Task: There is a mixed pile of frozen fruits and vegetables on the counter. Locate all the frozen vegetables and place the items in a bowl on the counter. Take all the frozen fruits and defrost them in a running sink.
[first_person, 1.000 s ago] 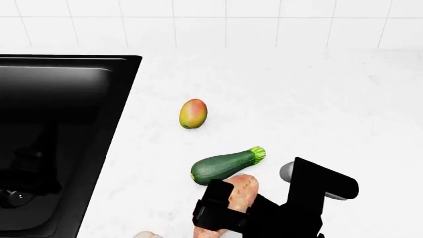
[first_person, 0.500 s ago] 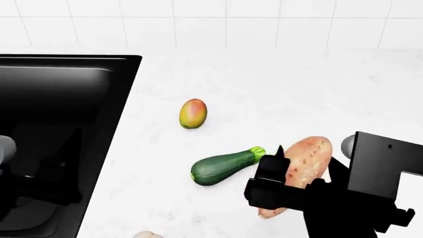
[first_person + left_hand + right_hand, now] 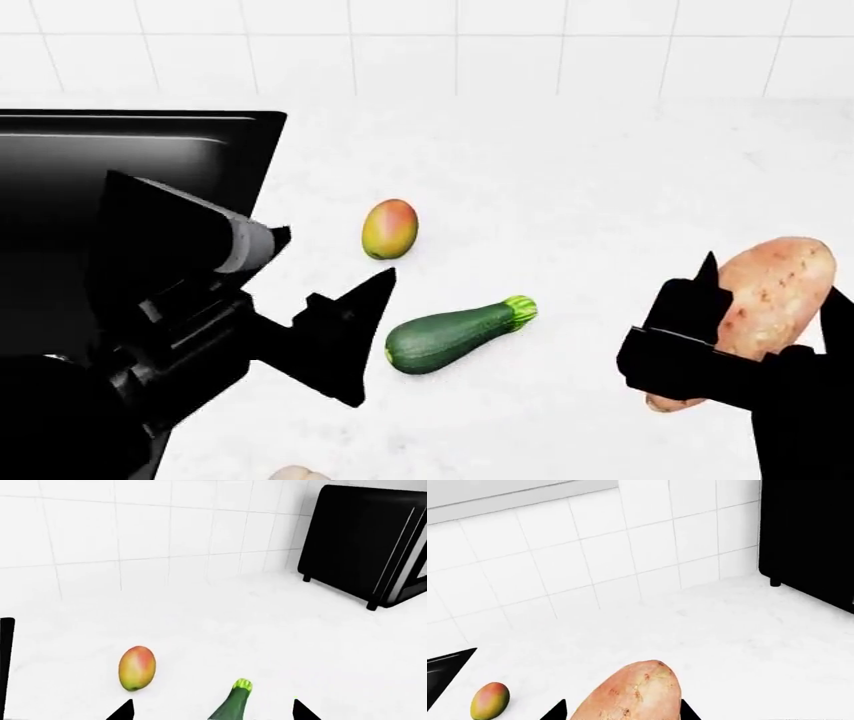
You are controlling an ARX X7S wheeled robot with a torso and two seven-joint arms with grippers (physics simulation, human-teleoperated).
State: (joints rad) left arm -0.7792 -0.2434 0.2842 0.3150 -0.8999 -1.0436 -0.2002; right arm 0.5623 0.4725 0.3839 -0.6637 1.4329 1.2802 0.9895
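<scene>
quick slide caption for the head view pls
Right claw lifts the sweet potato while zucchini and mango wait on the counter.

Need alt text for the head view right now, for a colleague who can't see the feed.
The right tool holds the sweet potato above the white counter. The left tool hovers beside the zucchini, with the mango beyond and the black sink at left.
</scene>
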